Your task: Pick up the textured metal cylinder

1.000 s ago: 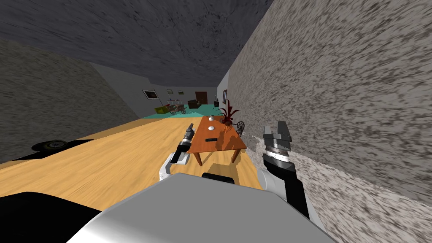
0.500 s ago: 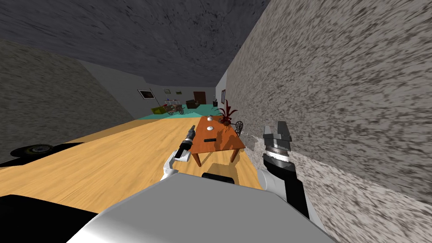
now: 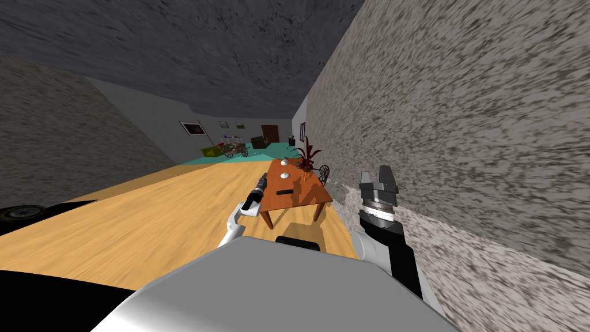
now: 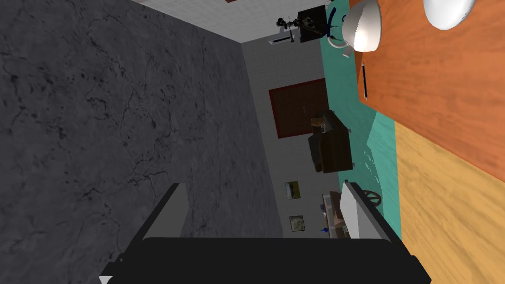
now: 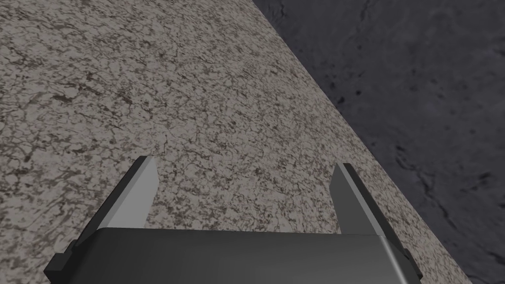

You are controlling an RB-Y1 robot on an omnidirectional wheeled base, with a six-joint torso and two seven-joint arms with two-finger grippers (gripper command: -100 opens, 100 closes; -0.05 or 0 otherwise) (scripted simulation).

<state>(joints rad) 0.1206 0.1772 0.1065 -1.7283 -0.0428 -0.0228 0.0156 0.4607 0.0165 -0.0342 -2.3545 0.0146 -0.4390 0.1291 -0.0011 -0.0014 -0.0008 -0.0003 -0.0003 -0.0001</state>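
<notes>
**Both grippers wide and empty; cylinder not yet told apart on the table ahead**

Standing close beside a speckled wall (image 3: 461, 144) on the right, facing down a wood floor (image 3: 161, 213) toward an orange-brown table (image 3: 299, 199). Holding the left gripper (image 3: 262, 182) out low at the table's near left corner, pointed toward the far end. Seen from the left wrist, its fingers (image 4: 170, 212) spread wide with nothing between them. Holding the right gripper (image 3: 377, 176) up near the wall, fingers (image 5: 140, 190) just as far apart and empty.

Can make out two pale rounded things (image 3: 283, 174) on the table's far half, one behind the other and apart. From the left wrist, one (image 4: 362, 29) sits by the table's far end and the other (image 4: 449, 10) is cut off by the picture's edge. Too plain and small to read any texture or metal, so cannot tell whether either is the cylinder.

Nearer, mid-table, a flat dark thing (image 3: 284, 191), too small to name. At the far right corner a red-leaved plant (image 3: 306, 154), its base lost among leaves and shadow. Just right of the table a dark wire-backed chair (image 3: 325, 173), mostly hidden behind the top. Farther off, a teal floor (image 3: 253, 154) with a small cart (image 3: 233, 148), details unreadable. At the far left a round dark thing (image 3: 17, 212), cut by the edge and bordering a black area (image 3: 46, 288).
</notes>
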